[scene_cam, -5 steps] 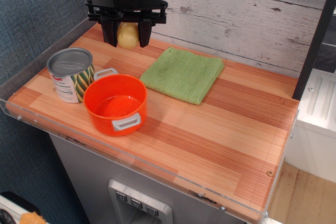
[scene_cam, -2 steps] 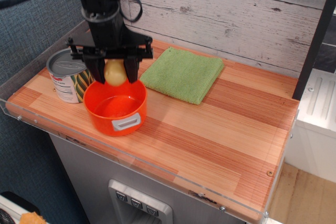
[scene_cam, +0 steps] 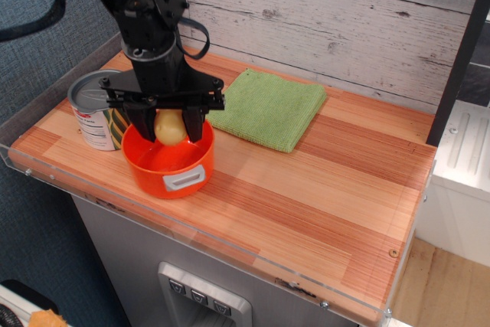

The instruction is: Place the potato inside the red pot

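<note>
My black gripper [scene_cam: 170, 129] is shut on the pale yellow-tan potato [scene_cam: 170, 125] and holds it right over the back half of the red pot [scene_cam: 167, 166]. The potato's lower end hangs at about rim level, above the pot's floor. The pot is round, orange-red, with a grey loop handle [scene_cam: 184, 181] at its front. Its rear handle is hidden behind the gripper. The arm reaches in from the upper left.
A silver-topped tin can [scene_cam: 96, 109] with a striped label stands just left of the pot, close to the gripper's left finger. A folded green cloth [scene_cam: 267, 107] lies to the right. A clear plastic lip edges the wooden table [scene_cam: 321, 181].
The gripper has carried the potato from the back of the table forward and down, to a spot over the pot, and has sunk a little lower since the last frame.
</note>
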Controlling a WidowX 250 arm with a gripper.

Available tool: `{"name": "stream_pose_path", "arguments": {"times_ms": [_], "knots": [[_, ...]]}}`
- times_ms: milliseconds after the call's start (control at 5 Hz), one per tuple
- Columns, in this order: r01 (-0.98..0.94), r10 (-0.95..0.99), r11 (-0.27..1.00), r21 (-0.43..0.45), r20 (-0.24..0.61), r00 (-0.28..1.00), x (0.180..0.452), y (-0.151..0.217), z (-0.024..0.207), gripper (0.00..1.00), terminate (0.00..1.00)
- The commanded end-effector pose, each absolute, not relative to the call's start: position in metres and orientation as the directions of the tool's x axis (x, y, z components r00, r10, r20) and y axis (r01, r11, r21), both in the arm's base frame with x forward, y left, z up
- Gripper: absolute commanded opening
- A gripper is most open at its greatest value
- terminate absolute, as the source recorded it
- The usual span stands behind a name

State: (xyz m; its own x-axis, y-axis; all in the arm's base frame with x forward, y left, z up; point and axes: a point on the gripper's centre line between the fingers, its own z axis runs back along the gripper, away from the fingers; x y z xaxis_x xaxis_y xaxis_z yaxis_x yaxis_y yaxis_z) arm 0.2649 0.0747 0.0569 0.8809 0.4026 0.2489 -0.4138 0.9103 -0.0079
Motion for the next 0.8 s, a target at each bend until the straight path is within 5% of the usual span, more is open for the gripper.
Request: {"name": "stream_pose_path", "arguments": {"times_ms": [0,600], "knots": [[-0.443,0.437,0.896,-0.035,0.258,0.862,0.26,0.085,0.061,1.0,0.0],[-0.46,0.457,0.886,-0.058,0.286,0.842,0.258,0.09,0.081,1.0,0.0]]}}
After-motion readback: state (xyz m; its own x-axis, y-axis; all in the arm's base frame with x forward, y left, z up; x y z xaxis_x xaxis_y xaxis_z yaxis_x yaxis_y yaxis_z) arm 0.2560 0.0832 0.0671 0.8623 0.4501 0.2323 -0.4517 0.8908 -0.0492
